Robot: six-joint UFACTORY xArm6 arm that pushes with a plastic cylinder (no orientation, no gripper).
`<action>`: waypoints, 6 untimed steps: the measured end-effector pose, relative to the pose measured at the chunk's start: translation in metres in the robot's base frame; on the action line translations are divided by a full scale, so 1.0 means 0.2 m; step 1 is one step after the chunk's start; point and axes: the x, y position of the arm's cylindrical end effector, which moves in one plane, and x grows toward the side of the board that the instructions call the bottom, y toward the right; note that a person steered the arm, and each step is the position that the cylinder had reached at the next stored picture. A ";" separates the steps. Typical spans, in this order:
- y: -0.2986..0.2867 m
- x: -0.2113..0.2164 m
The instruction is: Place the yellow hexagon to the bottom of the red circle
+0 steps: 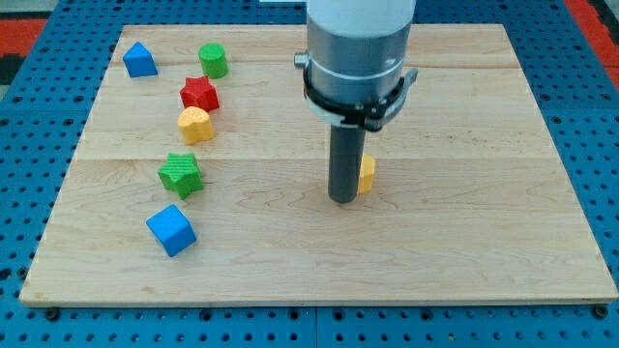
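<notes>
My tip [342,200] rests on the wooden board [464,242], right of centre. A yellow block [367,174] touches the rod's right side and is mostly hidden behind it, so I cannot make out its shape. A second yellow block [194,125], rounded and faceted, sits at the left, just below a red star [199,94]. No red circle shows in this view; the arm's wide body [358,58] hides part of the board's top middle.
A blue block [140,60] and a green circle [213,60] sit at the top left. A green star [181,174] and a blue cube [171,229] lie lower on the left. A blue pegboard [29,193] surrounds the board.
</notes>
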 end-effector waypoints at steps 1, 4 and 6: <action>0.00 -0.16; 0.31 -0.07; 0.15 -0.34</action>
